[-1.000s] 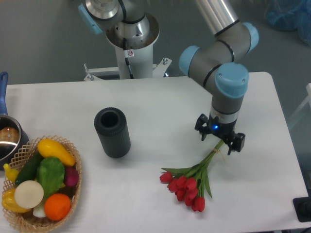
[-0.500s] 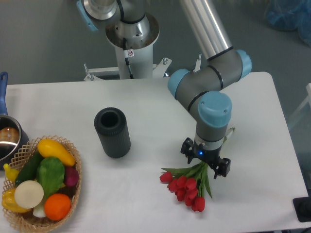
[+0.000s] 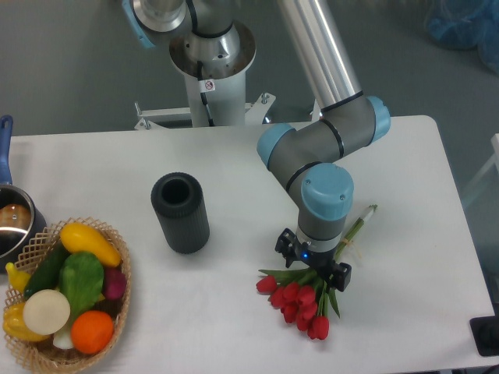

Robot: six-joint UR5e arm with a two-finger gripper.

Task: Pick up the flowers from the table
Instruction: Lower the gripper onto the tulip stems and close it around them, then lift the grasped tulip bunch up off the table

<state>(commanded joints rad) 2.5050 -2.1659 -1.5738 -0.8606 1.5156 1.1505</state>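
flowers: red tulip bunch (image 3: 300, 302) lies flat on the table (image 3: 234, 164), front right, stem ends (image 3: 360, 222) pointing up-right
gripper: (image 3: 313, 266) sits over the leafy stem part just above the blooms; fingers look spread, one each side, nothing grasped
step: judge it should drop straight, straddle the tied stems, close gently, avoid crushing blooms
nearby: black cylinder (image 3: 181, 213) left, well apart; wicker basket (image 3: 117, 312) of fruit and pot (image 3: 14, 226) far left
obstruction: none near the stems
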